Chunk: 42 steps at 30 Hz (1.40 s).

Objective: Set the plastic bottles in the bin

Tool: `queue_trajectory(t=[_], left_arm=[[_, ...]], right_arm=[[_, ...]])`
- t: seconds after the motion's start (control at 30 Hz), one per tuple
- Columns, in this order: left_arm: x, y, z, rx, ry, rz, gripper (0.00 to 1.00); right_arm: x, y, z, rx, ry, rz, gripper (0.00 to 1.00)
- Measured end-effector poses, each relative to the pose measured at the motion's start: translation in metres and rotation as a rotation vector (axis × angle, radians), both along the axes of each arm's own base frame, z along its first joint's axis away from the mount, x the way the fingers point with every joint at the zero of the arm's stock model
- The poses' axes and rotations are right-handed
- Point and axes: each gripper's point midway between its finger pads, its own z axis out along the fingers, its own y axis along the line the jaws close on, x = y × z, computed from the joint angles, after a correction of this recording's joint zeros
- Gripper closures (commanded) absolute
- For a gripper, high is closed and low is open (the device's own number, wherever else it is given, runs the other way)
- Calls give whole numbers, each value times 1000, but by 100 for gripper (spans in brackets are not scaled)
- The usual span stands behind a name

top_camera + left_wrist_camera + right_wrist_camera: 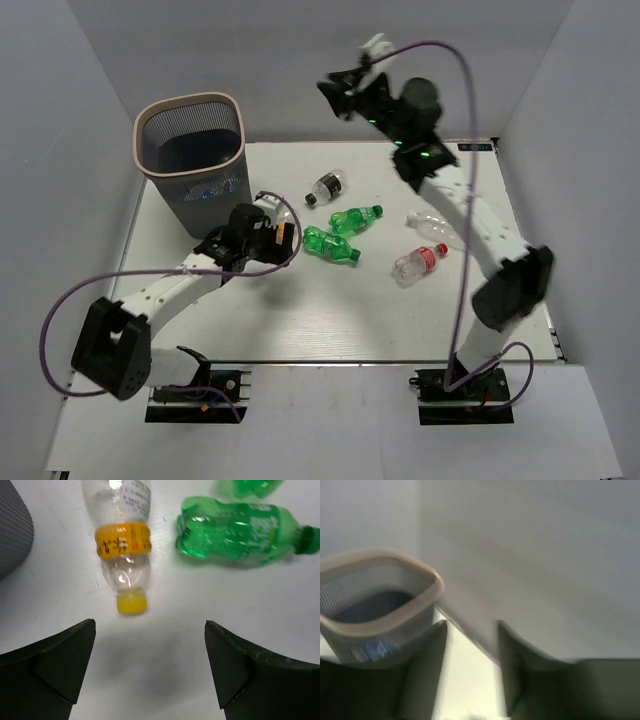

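Observation:
The bin [190, 150], dark mesh with a beige rim, stands at the table's far left. Several plastic bottles lie mid-table: a clear black-capped one [327, 186], two green ones [357, 218] [330, 245], a clear one [435, 227] and a red-capped one [420, 262]. My left gripper [150, 630] is open low over the table. Just ahead of its fingertips lies a clear bottle with a yellow label and cap [123, 545], and a green bottle [235, 527] lies to its right. My right gripper [338, 90] is raised high near the back wall, its jaws narrowly apart and empty.
The bin's wall [12, 530] sits close on the left of my left gripper. White walls enclose the table on three sides. In the blurred right wrist view the bin [375, 605] lies below and to the left.

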Motion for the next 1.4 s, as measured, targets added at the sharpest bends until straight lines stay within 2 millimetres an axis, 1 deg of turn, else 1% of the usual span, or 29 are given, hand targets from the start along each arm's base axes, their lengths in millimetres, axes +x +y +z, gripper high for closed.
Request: queue_trajectory(t=[0.03,0.07,0.1,0.13,0.17,0.2,0.27,0.33,0.37,0.43,0.5,0.57,0.6,0.67,0.7,0.73,0.77,0.8,0.83,0.9,0.93,1.0,1.03,1.07,1.1,1.17,1.23,1.33,1.4], left_arm=[[5,-1,-2,11,-2,5,1],[15,-2,-8,31,-4,11,1],[22,-4,-14,47,-3,15,1],[28,-5,-20,62,1,20,1],[35,-6,-26,78,5,24,1],[41,-6,-31,94,8,32,1],[53,-7,-41,133,14,50,1],[65,-7,-49,169,13,69,1],[72,-8,-52,186,11,79,1],[83,-9,-58,214,10,90,1],[93,-11,-64,234,11,95,1],[102,-14,-72,251,18,96,7],[104,-14,-77,261,25,95,18],[104,-15,-84,270,42,93,37],[104,-16,-85,264,44,89,51],[104,-17,-84,262,42,84,56],[105,-18,-80,256,36,80,60],[104,-19,-77,253,33,72,67],[102,-20,-74,247,34,67,69],[100,-24,-60,228,16,58,71],[99,-26,-50,218,6,49,72],[101,-35,-22,185,-33,31,72],[104,-42,-2,158,-66,21,74],[110,-48,23,129,-107,16,74],[117,-54,49,98,-156,14,74],[131,-65,116,19,-280,18,74],[142,-69,184,-57,-407,38,74],[153,-57,287,-152,-599,114,74],[155,-38,341,-186,-704,189,74]], right_arm=[[0,-30,-3,-21,24,-49,30],[-1,-57,-15,-51,65,-91,18],[-5,-80,-30,-80,105,-125,18],[-12,-97,-47,-109,144,-146,17],[-20,-108,-70,-147,195,-151,17],[-30,-117,-98,-187,253,-146,17],[-50,-126,-154,-267,383,-117,17],[-69,-132,-201,-334,506,-82,17],[-77,-134,-219,-358,556,-65,17],[-90,-140,-244,-388,630,-45,17],[-98,-146,-256,-402,668,-39,17],[-102,-149,-256,-403,672,-34,18],[-102,-151,-254,-401,665,-35,20],[-102,-154,-251,-398,655,-37,26],[-102,-155,-250,-398,653,-37,30],[-101,-157,-251,-397,657,-38,35],[-102,-159,-253,-400,665,-40,36],[-102,-162,-254,-400,676,-43,38],[-101,-164,-256,-399,684,-47,40],[-100,-169,-259,-398,702,-52,40],[-100,-170,-260,-397,708,-53,40],[-98,-173,-264,-396,721,-58,33],[-98,-174,-267,-396,730,-60,26],[-97,-176,-270,-398,738,-64,12],[-96,-177,-274,-399,749,-69,10],[-91,-180,-282,-415,759,-80,10],[-88,-181,-291,-433,775,-86,10],[-84,-185,-305,-465,794,-96,11],[-84,-188,-312,-484,803,-98,13]])
